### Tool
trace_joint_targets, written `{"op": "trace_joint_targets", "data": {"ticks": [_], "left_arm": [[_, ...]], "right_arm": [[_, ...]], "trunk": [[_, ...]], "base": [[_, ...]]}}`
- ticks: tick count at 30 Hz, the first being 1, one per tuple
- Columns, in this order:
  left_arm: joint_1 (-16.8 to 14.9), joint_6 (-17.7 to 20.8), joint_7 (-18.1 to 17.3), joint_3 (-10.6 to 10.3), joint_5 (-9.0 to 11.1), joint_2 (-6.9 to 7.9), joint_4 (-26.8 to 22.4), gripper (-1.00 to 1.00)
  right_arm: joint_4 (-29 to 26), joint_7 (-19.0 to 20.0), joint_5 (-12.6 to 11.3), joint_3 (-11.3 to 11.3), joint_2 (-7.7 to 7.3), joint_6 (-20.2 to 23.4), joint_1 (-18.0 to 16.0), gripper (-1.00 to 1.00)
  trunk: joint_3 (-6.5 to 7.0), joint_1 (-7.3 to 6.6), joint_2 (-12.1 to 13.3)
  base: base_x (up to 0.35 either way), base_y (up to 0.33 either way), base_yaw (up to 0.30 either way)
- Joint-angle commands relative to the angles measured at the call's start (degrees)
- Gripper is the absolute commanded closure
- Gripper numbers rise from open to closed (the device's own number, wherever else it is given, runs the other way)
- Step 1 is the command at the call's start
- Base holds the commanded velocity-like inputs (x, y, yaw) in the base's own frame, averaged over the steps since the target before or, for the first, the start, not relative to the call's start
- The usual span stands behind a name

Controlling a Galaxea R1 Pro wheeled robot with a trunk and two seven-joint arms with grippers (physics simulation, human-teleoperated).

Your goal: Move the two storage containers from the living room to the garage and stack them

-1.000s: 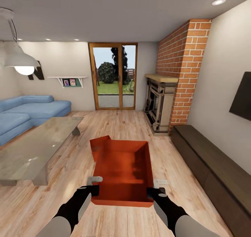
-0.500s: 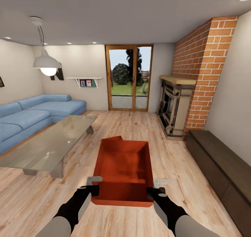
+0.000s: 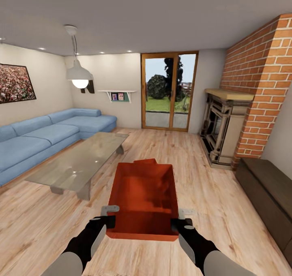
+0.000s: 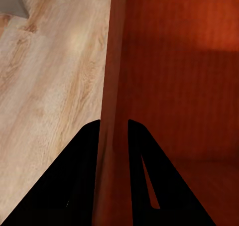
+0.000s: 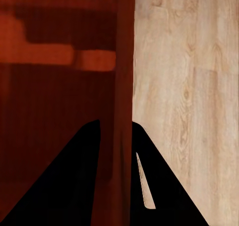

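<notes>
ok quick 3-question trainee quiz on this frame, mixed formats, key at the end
1. True or false: each gripper clamps a side wall of the storage container.
2. What floor is under the container? A) dark concrete B) light wood planks C) carpet
3. Fill in: the coffee table stands on the robot's ____ side.

Key:
1. True: the left gripper and the right gripper each have a wall between the fingers.
2. B
3. left

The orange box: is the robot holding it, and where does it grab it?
Yes. Both grippers hold the orange box by its side walls at the near end: the left gripper pinches the left wall, the right gripper the right wall.
</notes>
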Motion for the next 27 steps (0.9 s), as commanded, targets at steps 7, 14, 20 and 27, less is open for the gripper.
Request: {"op": "trace_joint_targets", "data": {"ticks": [7, 14, 20, 27], "left_arm": [[0.00, 0.45, 1.30, 0.72, -1.11, -0.12, -0.09, 1.00], [0.00, 0.45, 1.30, 0.72, -1.11, -0.12, -0.11, 1.00], [0.00, 0.45, 1.30, 0.72, -1.11, -0.12, 0.05, 1.00], [0.00, 0.45, 1.30, 0.72, -1.11, 0.18, 0.23, 1.00]], "right_arm": [[-0.17, -1.27, 0.55, -0.71, 0.20, 0.28, 0.01, 1.00], [-0.17, -1.27, 0.55, -0.77, 0.20, 0.29, 0.01, 1.00], [-0.18, -1.27, 0.55, -0.80, 0.20, 0.30, 0.01, 1.00], [-0.17, -1.27, 0.55, -0.79, 0.20, 0.30, 0.01, 1.00]], "trunk": [[-0.02, 0.02, -0.05], [-0.02, 0.02, -0.05], [-0.02, 0.02, -0.05], [-0.02, 0.02, -0.05]], "base": [[0.000, 0.000, 0.285], [0.000, 0.000, 0.287], [0.000, 0.000, 0.287], [0.000, 0.000, 0.287]]}}
